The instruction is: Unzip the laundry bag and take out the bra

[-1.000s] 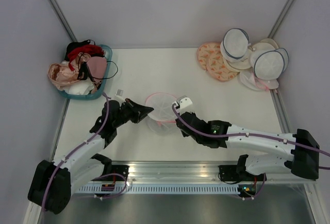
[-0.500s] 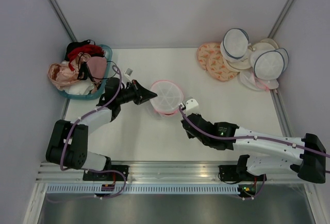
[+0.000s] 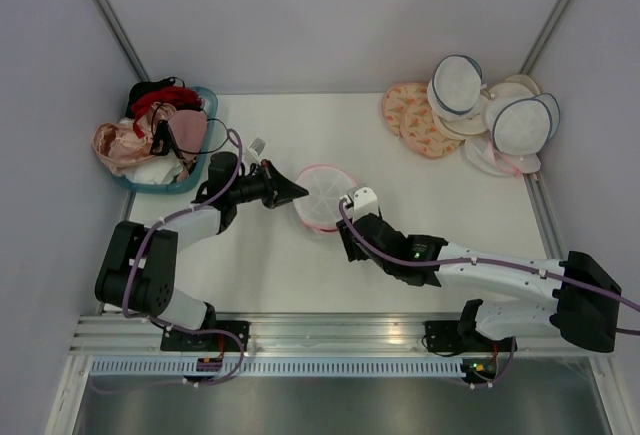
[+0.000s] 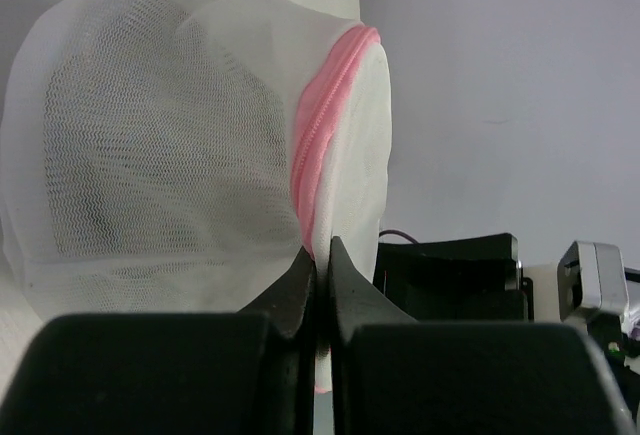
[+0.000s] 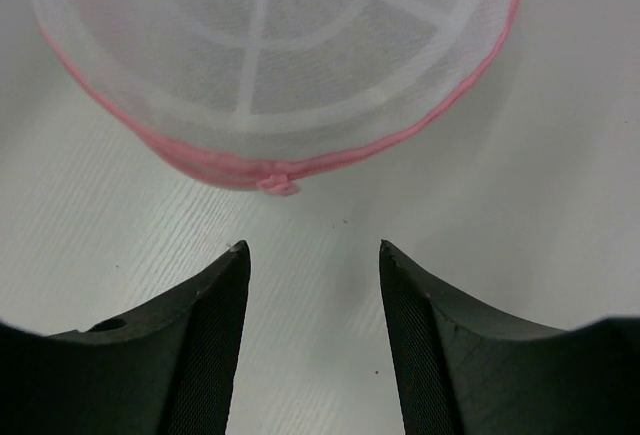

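The laundry bag (image 3: 326, 197), round white mesh with a pink zip rim, is mid-table and tilted up on its edge. My left gripper (image 3: 299, 192) is shut on its left rim; in the left wrist view the fingers (image 4: 322, 258) pinch the pink zip seam of the bag (image 4: 150, 135). My right gripper (image 3: 345, 227) is just in front of the bag, open and holding nothing. In the right wrist view the gripper (image 5: 314, 250) points at the small pink zip pull (image 5: 278, 184) on the rim of the bag (image 5: 280, 55), a short way off. The bra is hidden.
A teal basket (image 3: 203, 168) heaped with pink, red and black bras stands at the back left. White round bags with navy rims (image 3: 520, 123) and orange-patterned discs (image 3: 412, 120) are piled at the back right. Walls close in the back and both sides.
The right gripper, shut a second ago, has opened. The left arm lifted the bag back and to the right, tipping it up, then settled it slightly nearer.
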Controlling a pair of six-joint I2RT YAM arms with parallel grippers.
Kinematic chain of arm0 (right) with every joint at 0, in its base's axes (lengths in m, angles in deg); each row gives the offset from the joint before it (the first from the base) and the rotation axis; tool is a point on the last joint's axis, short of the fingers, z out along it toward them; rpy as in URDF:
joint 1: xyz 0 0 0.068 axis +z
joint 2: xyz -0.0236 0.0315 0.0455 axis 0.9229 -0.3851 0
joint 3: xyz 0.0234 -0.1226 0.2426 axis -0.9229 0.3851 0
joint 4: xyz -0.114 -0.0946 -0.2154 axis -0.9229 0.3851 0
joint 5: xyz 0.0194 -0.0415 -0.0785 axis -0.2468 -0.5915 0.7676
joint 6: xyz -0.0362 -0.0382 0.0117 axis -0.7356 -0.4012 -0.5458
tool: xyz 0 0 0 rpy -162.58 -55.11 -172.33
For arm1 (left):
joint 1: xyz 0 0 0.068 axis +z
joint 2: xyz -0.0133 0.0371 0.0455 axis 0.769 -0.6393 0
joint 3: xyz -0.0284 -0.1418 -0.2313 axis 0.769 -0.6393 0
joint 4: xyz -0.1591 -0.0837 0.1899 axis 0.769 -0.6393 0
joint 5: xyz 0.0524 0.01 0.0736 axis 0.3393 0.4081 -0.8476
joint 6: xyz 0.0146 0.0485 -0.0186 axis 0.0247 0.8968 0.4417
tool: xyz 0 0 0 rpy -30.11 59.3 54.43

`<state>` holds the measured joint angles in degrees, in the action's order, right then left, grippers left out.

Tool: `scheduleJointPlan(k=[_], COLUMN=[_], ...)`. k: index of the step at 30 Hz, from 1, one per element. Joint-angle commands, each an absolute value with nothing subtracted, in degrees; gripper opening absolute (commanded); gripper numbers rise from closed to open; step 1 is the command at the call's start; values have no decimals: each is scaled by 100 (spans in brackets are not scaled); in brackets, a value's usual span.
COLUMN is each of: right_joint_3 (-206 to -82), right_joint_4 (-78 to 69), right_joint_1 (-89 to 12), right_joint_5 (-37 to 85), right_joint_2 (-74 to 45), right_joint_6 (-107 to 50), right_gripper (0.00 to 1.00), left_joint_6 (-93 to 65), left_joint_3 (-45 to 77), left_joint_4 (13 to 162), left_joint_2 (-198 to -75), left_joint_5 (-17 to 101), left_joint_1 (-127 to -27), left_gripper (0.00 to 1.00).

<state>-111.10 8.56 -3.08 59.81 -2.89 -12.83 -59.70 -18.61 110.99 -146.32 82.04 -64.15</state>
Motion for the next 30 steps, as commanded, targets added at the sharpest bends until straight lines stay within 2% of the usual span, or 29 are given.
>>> scheduleJointPlan(k=[1,5,17,23,26,27,30], right_joint_3=[-10932,-10852,-11010,-10913,-10993,-11019,-11037], right_joint_4=[26,-432,-599,-731,-696,-687,-591], right_joint_1=[-608,-776,-873,-864,-873,-864,-864], right_joint_5=[5756,5615,4736,4981,5105,5140,5184], right_joint_2=[-364,-443,-400,-302,-470,-505,-532], right_joint_6=[-1452,-1566,-1541,-1575,-1584,-1584,-1558], right_gripper=[60,56,48,29,11,2,0], left_joint_6=[-5766,-5757,-5889,-6030,-6021,-6012,-5951], left_joint_3=[-1613,-1596,-1596,-1657,-1675,-1684,-1649], left_joint_4=[11199,11208,11428,11656,11656,11639,11533], left_joint_2=[-14733,-14786,-15032,-15067,-15041,-15032,-15023], left_joint_5=[8516,8561,8640,8701,8719,8754,8754], left_joint_1=[-6415,-6415,-6415,-6424,-6424,-6424,-6424], left_gripper=[2,2,2,2,2,2,2])
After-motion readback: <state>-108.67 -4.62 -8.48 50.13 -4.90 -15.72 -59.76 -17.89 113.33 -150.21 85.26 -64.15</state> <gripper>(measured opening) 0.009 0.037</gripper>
